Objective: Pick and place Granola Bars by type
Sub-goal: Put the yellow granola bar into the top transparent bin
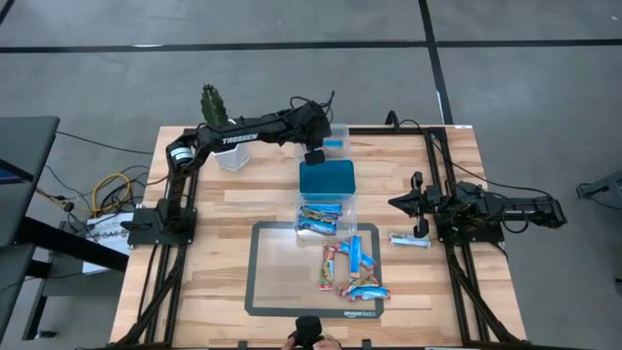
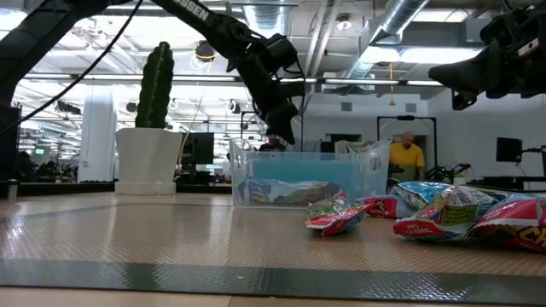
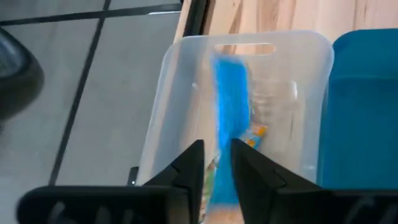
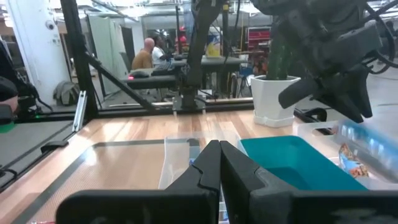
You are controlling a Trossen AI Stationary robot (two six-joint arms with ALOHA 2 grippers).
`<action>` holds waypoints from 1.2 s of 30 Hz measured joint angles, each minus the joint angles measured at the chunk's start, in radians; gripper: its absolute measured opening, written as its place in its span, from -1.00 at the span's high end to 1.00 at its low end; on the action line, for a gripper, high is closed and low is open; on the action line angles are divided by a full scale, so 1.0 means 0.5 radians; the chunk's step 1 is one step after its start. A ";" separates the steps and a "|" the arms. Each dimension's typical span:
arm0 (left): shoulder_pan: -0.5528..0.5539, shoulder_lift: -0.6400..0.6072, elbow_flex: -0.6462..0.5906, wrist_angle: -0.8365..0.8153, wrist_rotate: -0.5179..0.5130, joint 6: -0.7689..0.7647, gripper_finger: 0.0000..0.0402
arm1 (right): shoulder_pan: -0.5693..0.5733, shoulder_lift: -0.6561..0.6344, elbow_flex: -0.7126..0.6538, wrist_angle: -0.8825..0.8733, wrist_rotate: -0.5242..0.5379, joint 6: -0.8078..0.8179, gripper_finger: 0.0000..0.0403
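Note:
My left gripper [image 1: 314,156] hangs open over the far clear tub [image 1: 335,136], at the table's far side. In the left wrist view a blue granola bar [image 3: 229,106] shows blurred below the fingers, inside that tub [image 3: 186,93], untouched. It also shows in the right wrist view [image 4: 367,144]. Several blue and red bars [image 1: 355,267] lie on the dark-edged mat [image 1: 282,292]. More bars lie in the near clear tub [image 1: 324,219]. One blue bar [image 1: 410,240] lies on the wood right of the mat. My right gripper [image 1: 418,204] is shut and empty at the table's right side.
A teal tub [image 1: 326,178] stands between the two clear tubs. A cactus in a white pot [image 1: 219,122] stands at the far left, beside my left arm. In the low view the bars [image 2: 444,213] lie in front of the tubs [image 2: 307,175]. People show in the room beyond.

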 joint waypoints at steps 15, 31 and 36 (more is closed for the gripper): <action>-0.121 -0.124 -0.002 -0.168 -0.005 -0.136 0.27 | 0.000 0.000 0.000 -0.004 -0.001 0.000 1.00; -1.083 -0.513 0.000 -0.732 0.043 -0.147 0.28 | 0.000 0.000 0.000 -0.004 -0.002 0.000 1.00; -1.379 -0.512 0.000 -0.796 0.042 -0.242 0.28 | 0.000 0.000 0.000 -0.004 -0.002 0.000 1.00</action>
